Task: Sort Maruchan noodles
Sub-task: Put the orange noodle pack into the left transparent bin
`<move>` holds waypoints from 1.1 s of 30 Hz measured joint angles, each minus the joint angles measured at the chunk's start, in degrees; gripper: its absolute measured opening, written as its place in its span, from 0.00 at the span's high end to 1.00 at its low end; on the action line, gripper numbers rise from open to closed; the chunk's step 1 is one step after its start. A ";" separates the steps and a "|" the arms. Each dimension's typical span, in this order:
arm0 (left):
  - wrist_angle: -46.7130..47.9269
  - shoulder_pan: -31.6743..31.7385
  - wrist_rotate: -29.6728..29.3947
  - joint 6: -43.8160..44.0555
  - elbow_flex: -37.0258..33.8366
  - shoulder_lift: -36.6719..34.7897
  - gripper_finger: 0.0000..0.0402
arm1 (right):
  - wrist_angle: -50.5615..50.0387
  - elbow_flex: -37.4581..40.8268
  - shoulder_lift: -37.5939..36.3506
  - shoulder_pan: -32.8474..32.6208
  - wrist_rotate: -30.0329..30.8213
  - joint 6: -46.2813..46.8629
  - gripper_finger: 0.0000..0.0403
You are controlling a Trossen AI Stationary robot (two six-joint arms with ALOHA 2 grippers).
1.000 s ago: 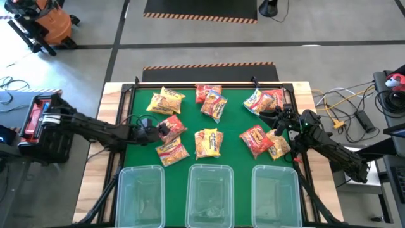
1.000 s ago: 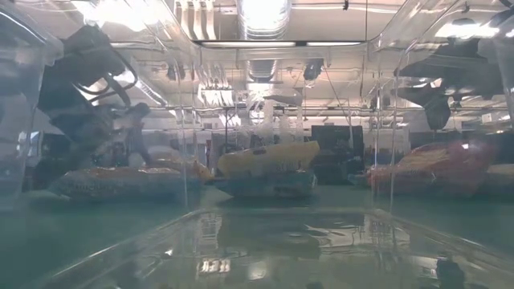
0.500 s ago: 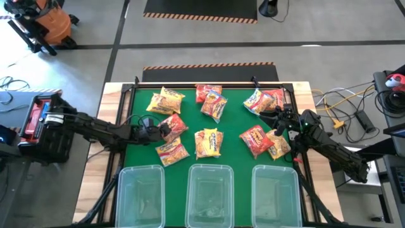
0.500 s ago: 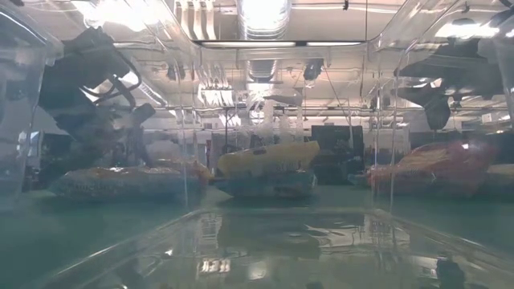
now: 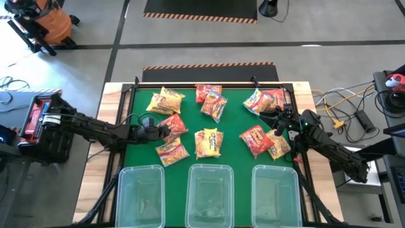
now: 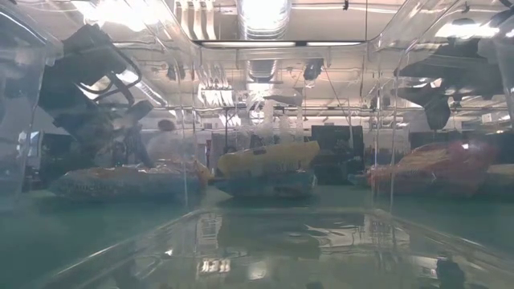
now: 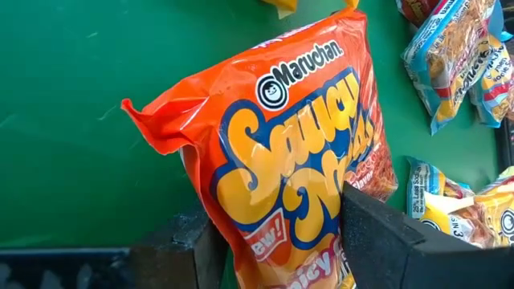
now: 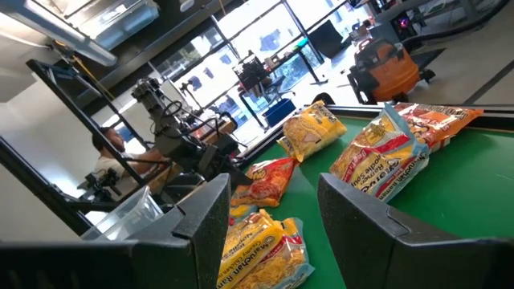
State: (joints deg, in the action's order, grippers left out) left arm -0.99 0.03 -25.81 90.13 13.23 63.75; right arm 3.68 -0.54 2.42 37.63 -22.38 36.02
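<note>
The orange Saucy Noodles packet (image 7: 297,160) sits on the green mat (image 5: 142,158) toward the left side of the table, and the left gripper (image 5: 161,130) is closing on it: in the left wrist view the two dark fingers (image 7: 381,233) stand on either side of the crinkly wrapper, still part open around its near end while the rest of the bag lies flat on the felt. Just beside it, nearer the tubs, lies a yellow-and-red packet (image 5: 171,151), and a yellow packet (image 5: 166,100) rests toward the far left of the mat. More Maruchan noodles (image 5: 209,142) are scattered across the middle and right of the mat, some overlapping in small heaps. Over on the right, the right gripper (image 5: 279,125) hovers above the mat's right edge, near a red packet (image 5: 255,139), its fingers (image 8: 353,213) spread apart with nothing between them. Three clear tubs (image 5: 207,187) stand in a row along the near edge of the table, well apart from the orange packet.
</note>
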 joint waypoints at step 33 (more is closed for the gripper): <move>-7.83 0.00 1.26 -15.69 0.07 -14.63 0.70 | 0.00 -0.02 0.02 0.00 -0.01 -0.01 0.56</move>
State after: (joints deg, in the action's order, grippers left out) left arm -8.82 0.03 -24.55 74.43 13.30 49.11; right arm 3.68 -0.56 2.43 37.63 -22.39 36.01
